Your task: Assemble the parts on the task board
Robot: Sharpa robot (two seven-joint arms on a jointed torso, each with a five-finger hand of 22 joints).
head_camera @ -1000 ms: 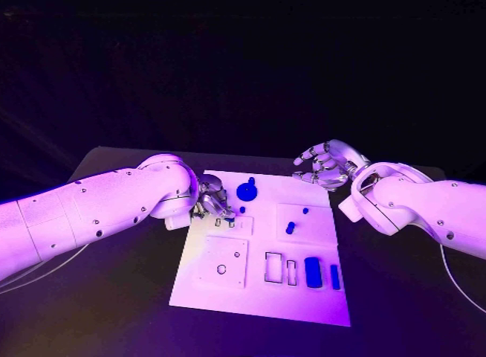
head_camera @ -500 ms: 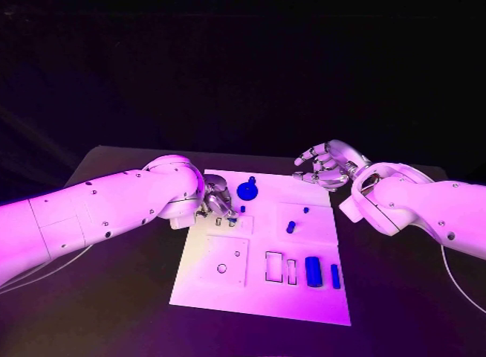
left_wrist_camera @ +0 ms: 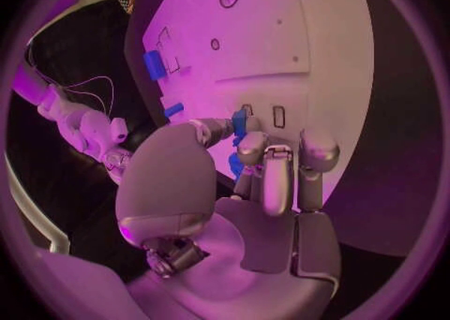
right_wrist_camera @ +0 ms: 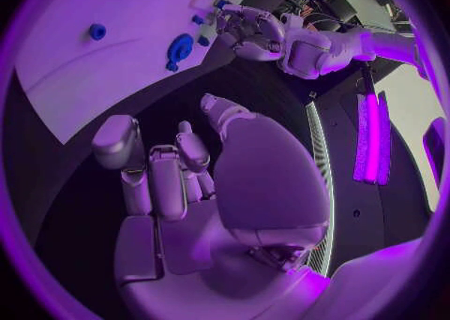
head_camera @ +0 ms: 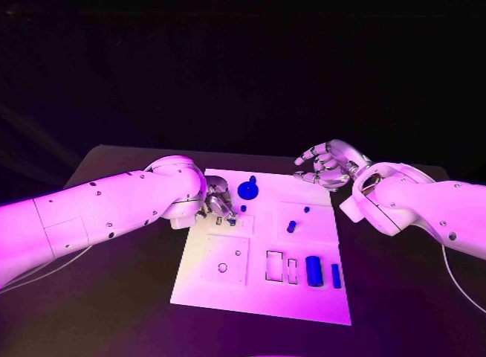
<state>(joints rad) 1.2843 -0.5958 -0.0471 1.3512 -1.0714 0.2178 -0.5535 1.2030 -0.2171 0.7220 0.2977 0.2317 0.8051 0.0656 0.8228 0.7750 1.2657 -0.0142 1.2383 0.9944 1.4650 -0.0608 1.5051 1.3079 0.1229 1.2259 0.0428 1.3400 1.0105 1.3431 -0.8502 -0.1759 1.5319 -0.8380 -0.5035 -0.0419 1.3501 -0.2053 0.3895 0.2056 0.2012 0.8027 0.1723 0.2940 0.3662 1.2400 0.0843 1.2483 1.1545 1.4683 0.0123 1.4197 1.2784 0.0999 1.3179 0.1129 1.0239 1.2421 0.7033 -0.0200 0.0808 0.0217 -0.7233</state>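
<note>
Mostly unfinished: loose blue parts [head_camera: 313, 271] lie toward the task board's [head_camera: 264, 297] near edge. Left hand [head_camera: 216, 205] pinches a small blue part [left_wrist_camera: 239, 124] near its far-left corner; right hand [head_camera: 327, 166] hovers empty, fingers curled.

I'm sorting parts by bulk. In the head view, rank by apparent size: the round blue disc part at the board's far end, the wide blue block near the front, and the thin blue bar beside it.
1. Wide blue block
2. Round blue disc part, close to the block and farther from the camera, so this order is unsure
3. Thin blue bar
</note>
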